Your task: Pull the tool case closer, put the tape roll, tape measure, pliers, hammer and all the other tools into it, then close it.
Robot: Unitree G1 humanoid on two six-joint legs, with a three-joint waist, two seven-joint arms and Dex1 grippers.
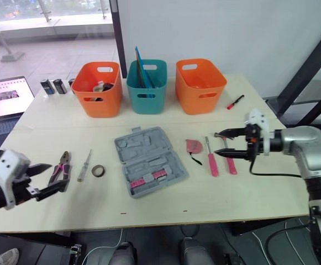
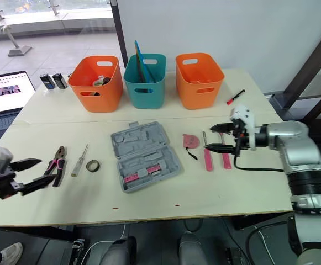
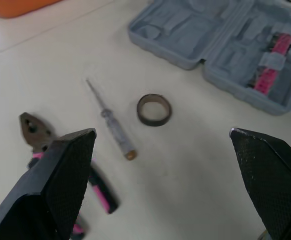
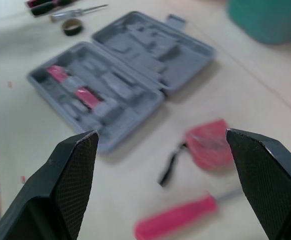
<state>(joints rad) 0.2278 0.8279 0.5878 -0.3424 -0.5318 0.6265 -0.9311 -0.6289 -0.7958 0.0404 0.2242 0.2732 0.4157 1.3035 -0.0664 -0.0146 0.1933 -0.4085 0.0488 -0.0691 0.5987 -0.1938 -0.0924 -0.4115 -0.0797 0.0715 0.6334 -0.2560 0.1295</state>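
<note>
grey tool case [image 1: 150, 160] lies open

No legible txt, nos. or brand marks in any view. Content on the laptop screen [image 1: 5, 96] too small to read. Labels on two small dark cylinders [image 1: 53, 86] beside it unreadable. Pink strip [image 1: 147, 180] inside tool case [image 1: 149, 160]: no readable print.
</note>
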